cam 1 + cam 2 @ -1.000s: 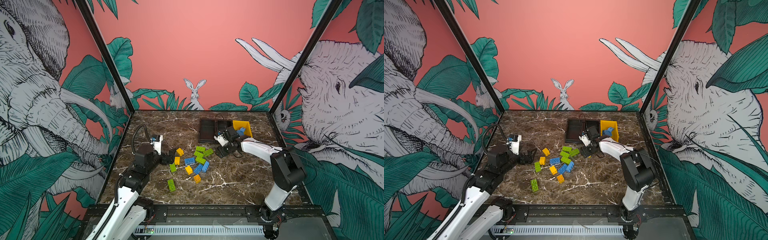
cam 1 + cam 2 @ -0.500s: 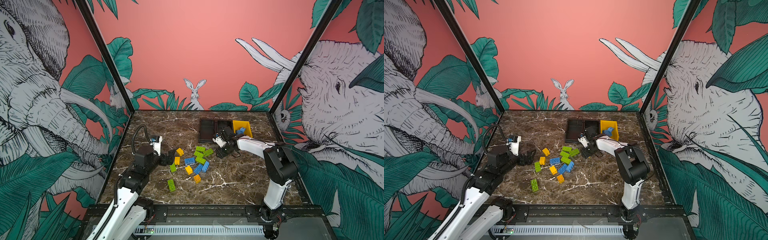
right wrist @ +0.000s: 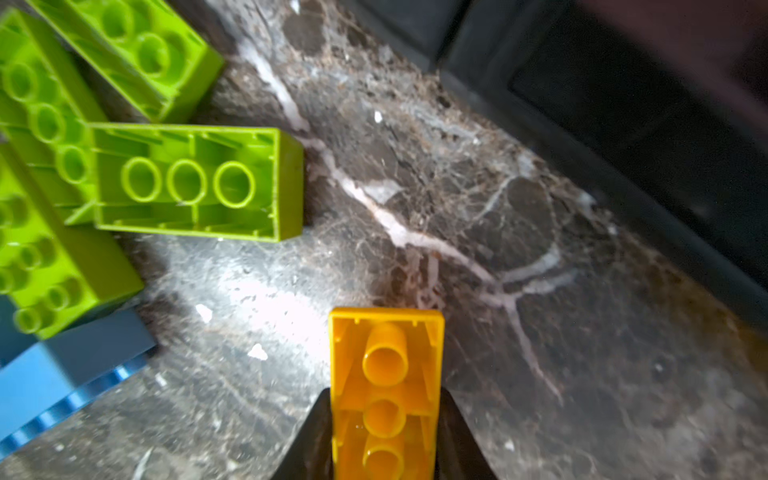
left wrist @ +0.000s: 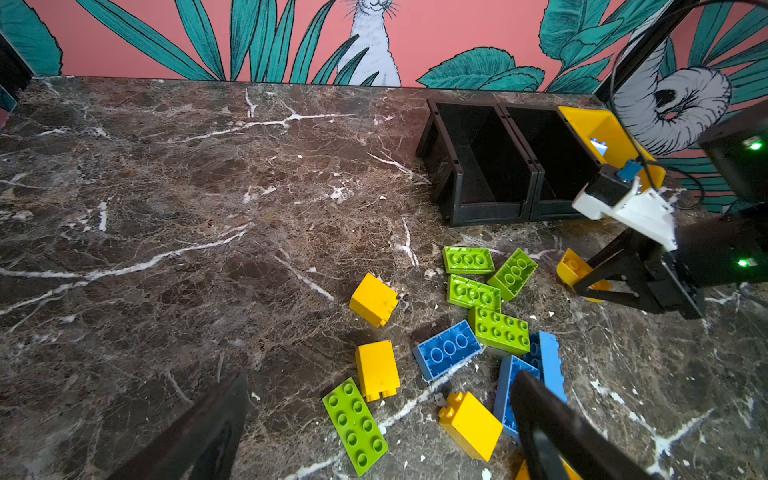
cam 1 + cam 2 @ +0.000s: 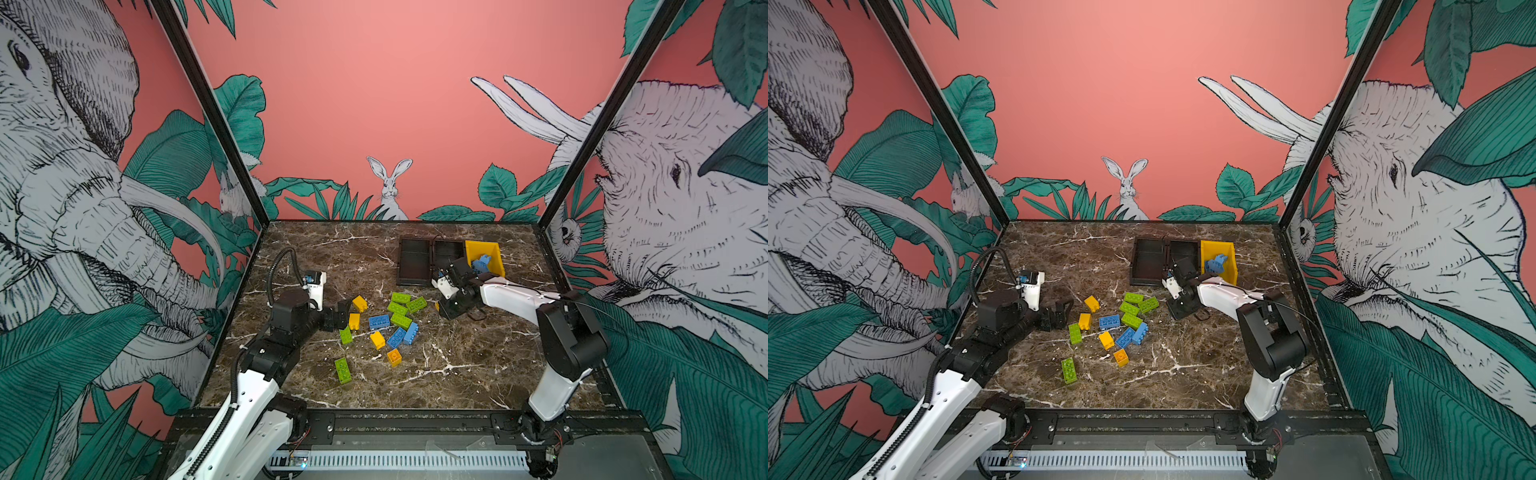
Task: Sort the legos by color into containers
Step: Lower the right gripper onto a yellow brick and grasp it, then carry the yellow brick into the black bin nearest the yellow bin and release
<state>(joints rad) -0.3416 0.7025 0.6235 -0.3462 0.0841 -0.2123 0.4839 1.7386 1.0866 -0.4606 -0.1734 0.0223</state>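
Change: R gripper (image 5: 449, 311) jaws narrowed vs a sec ago, now squeezed onto yellow brick (image 3: 386, 374); L arm + loose bricks in same spots as before.
yellow brick: pinched btw both R fingers, hollow underside twd the wrist cam, front end poking past the fingertips; low over the tabletop (image 5: 457, 374), can't tell if it touches.
R gripper: clenched on that brick, just in front of the black bins (image 4: 486, 210), right of the green bunch.
green bricks (image 5: 401, 308): four bunched mid-table, some upside down; one more by the L fingers, another alone nearer the front edge.
blue bricks (image 5: 379, 321): three on the table, just on the near side of the green bunch.
blue pieces (image 5: 482, 262): inside the yellow bin (image 5: 476, 248).
other yellows (image 5: 359, 303): four loose round the pile, left + near side.
L gripper (image 5: 338, 312): spread wide, nothing btw the fingers, high over the pile's left edge, beside two yellows.
black bins: two joined side by side, back of table, right of centre.
yellow bin: right up against the black pair's right side.
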